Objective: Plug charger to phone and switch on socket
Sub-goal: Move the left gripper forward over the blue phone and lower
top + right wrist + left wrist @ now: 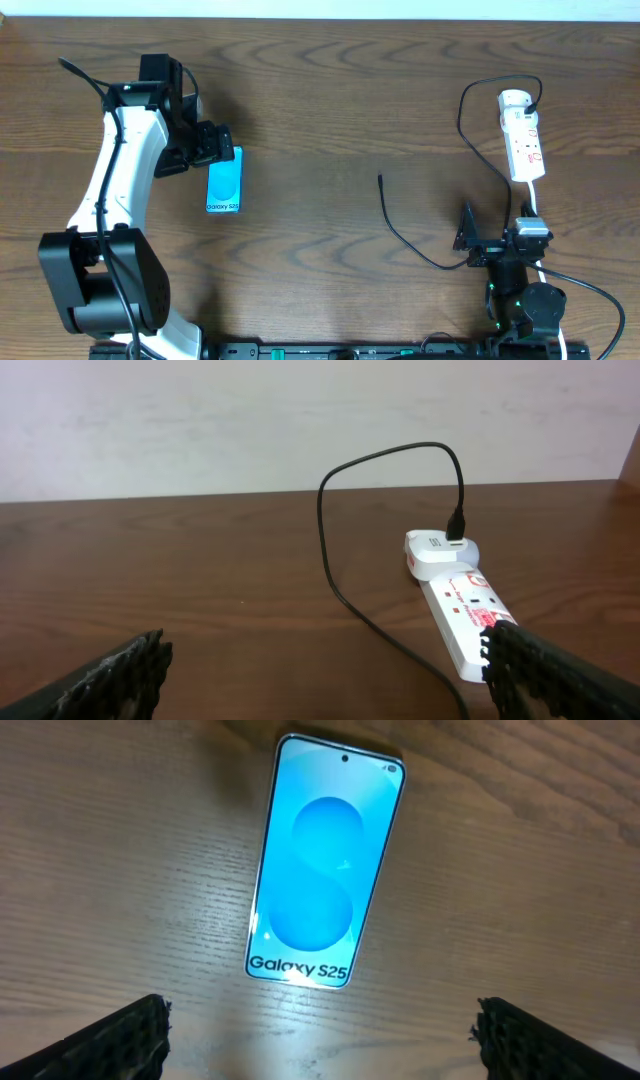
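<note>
**Phone, charger and socket on the desk, both claws open and empty**

The phone [224, 184] lies flat, screen up, on the left part of the wooden desk [320, 100]. It is a slim rounded rectangle with a glossy blue-turquoise face and black "Galaxy S25" lettering. In the overhead view its upper end is partly covered by the left claw [205, 145]. The left wrist view shows the whole phone [325, 870], with glare washing out the edge below the lettering.

The left claw [320, 1030] is spread wide and grips nothing. Only its two textured black fingertips [130, 1040] enter the picture, at the bottom corners.

The charger [400, 235], a thin black cable, lies loose near the desk's middle. Its small plug tip points away from the phone and is well apart from it. The cable's course past the right arm is hard to follow. Its far end loops up [330, 550] and enters a white adapter [440, 550] seated in the socket's rounded end.

The socket [523, 140] is a white elongated strip with red markings, at the right of the desk. In the right wrist view its near end [460, 610] is cut off by a finger, and the switch positions cannot be made out.

The right claw [325, 670] is likewise wide open and empty.
</note>
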Motion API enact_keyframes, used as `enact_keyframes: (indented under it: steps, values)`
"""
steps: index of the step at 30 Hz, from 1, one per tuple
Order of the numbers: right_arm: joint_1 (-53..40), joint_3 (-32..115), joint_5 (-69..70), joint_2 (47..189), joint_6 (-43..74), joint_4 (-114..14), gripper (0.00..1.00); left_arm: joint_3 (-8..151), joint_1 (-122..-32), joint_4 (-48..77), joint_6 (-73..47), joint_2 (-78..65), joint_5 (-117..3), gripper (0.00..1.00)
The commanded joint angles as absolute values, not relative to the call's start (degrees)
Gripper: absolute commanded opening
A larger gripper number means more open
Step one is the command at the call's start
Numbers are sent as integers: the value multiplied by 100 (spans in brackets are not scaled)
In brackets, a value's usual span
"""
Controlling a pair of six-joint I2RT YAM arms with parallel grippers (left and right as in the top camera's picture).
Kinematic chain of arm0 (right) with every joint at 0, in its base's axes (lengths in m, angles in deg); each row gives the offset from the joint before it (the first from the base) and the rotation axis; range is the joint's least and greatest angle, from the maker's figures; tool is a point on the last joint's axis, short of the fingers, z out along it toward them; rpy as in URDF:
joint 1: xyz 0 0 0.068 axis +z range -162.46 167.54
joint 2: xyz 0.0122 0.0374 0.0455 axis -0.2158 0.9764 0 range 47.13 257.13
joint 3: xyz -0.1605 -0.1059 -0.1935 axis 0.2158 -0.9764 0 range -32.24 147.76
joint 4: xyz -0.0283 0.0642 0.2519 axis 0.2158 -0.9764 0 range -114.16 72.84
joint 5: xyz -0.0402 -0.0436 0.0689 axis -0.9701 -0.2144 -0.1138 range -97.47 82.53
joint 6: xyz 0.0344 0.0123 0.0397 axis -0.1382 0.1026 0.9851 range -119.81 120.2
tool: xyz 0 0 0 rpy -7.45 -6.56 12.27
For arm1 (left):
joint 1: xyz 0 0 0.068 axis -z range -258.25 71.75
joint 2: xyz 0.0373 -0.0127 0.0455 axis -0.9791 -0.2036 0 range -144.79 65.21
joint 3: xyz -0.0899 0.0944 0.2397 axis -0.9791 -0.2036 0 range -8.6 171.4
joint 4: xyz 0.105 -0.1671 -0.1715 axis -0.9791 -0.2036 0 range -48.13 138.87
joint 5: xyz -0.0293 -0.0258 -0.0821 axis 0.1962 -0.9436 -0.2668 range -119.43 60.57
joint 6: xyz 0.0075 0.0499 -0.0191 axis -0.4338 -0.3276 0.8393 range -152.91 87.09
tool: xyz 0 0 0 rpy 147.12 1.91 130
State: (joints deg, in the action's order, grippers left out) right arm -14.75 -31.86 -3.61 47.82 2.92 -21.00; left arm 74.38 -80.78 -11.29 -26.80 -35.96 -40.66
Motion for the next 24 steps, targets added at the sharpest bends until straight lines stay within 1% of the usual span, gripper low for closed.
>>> enact_keyframes:
  steps: [1, 5, 16, 19, 24]
  values:
    - [-1424, -3192, -350, 4747, 248, -2124, 99, 7543, -8063, -1116, -2809, -3587, -3987, 98]
    - [-1424, -3192, -350, 4747, 248, -2124, 99, 7538, -8008, -1035, -2883, -3659, -3932, 98]
    - [-1424, -3192, -350, 4747, 250, -2124, 99, 7521, -7496, -738, -2910, -4011, -3240, 98]
    - [-1424, -3192, -350, 4747, 250, -2124, 99, 7521, -7468, -718, -2833, -4090, -2973, 98]
    - [-1424, -3192, -350, 4747, 248, -2124, 99, 7497, -7468, -705, -2835, -4264, -2960, 98]
